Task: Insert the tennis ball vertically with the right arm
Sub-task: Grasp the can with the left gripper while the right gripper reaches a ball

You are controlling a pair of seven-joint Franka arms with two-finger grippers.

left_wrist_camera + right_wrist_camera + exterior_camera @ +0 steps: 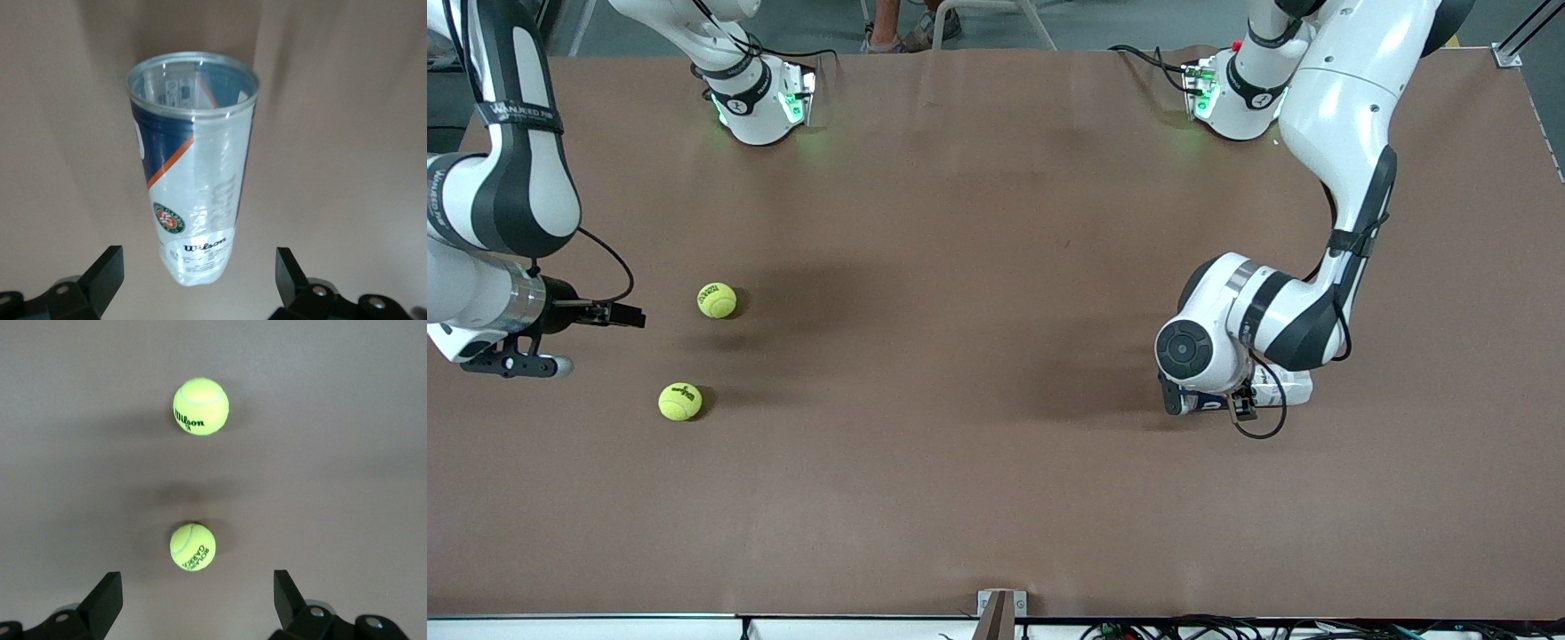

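Two yellow tennis balls lie on the brown table toward the right arm's end: a Roland Garros ball (717, 300) (193, 547) and, nearer the front camera, a Wilson ball (680, 401) (201, 406). My right gripper (627, 316) (198, 607) is open and empty, above the table beside the Roland Garros ball and apart from it. A clear Wilson ball can (1285, 387) (193, 167), white and blue and with an open mouth, lies at the left arm's end. My left gripper (1205, 404) (198, 283) is open above the middle of the can, with its fingers (107, 273) higher than the can and not touching.
The brown table (978, 373) is bare between the balls and the can. The two arm bases (760, 107) (1232, 102) stand at the table's edge farthest from the front camera. A small bracket (1000, 609) sits at the edge nearest that camera.
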